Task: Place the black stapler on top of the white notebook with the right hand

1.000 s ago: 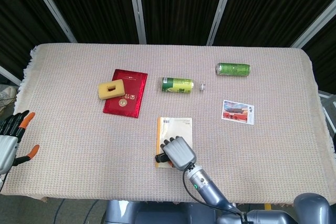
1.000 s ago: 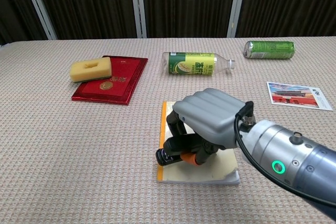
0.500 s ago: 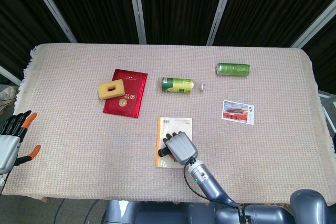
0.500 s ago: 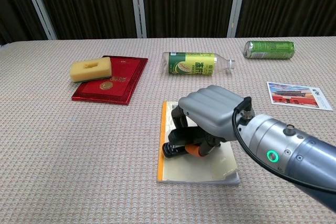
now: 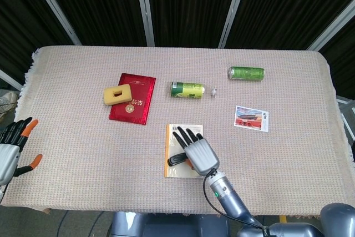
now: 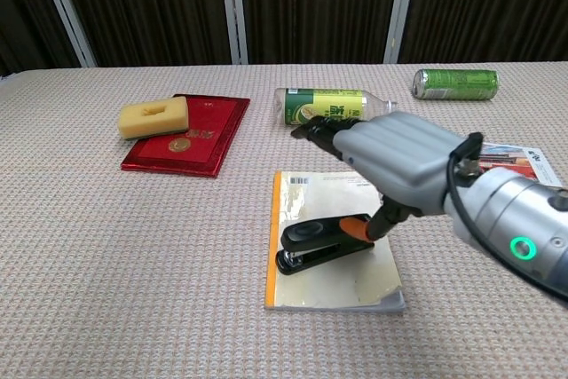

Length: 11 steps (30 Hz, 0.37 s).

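Observation:
The black stapler (image 6: 317, 242) (image 5: 177, 159) lies flat on the white notebook (image 6: 330, 281) (image 5: 176, 171), near its orange spine. My right hand (image 6: 392, 161) (image 5: 197, 149) hovers just above it with fingers spread and holds nothing; its thumb tip sits close to the stapler's right end. At the left table edge my left hand (image 5: 12, 147) shows only in the head view, fingers apart and empty.
A red booklet (image 5: 132, 97) carries a yellow sponge (image 5: 117, 94) at back left. A green-labelled bottle (image 5: 188, 90) lies beyond the notebook, a green can (image 5: 246, 72) further back right, and a postcard (image 5: 252, 118) to the right.
My right hand has let go of the stapler, spread its fingers and lifted up and to the right. The stapler now rests alone on the notebook. The left hand stayed put.

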### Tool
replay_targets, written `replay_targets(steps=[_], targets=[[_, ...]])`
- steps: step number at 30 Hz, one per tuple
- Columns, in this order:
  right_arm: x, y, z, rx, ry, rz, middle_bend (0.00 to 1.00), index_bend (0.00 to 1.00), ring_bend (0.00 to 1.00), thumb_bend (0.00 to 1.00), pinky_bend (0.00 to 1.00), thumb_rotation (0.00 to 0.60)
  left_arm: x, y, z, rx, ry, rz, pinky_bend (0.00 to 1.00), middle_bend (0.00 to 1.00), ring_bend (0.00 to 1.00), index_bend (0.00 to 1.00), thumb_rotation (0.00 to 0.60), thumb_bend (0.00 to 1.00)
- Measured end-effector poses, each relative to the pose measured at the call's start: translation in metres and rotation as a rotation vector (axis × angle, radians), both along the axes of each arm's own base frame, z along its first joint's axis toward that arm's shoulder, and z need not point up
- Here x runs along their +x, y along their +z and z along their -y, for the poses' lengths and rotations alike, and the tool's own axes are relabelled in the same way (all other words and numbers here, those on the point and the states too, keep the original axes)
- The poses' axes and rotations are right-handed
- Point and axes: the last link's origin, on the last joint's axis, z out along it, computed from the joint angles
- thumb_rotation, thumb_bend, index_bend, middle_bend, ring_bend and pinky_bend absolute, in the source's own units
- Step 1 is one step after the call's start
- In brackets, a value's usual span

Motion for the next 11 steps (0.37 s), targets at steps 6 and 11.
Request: replay_targets(steps=[6, 11], targets=[[-0.035, 0.051, -0.008, -0.141, -0.057, -0.025, 0.0, 0.0, 0.0, 0.2, 0.0, 0.6, 0.001, 0.002, 0.002, 0.02, -0.01, -0.003, 0.06, 0.0, 0.0, 0.0, 0.6, 0.32], [-0.087, 0.094, -0.018, -0.247, -0.148, -0.047, 0.0, 0.0, 0.0, 0.2, 0.0, 0.6, 0.007, -0.001, 0.006, 0.039, -0.042, -0.026, 0.06, 0.0, 0.0, 0.0, 0.6, 0.32]])
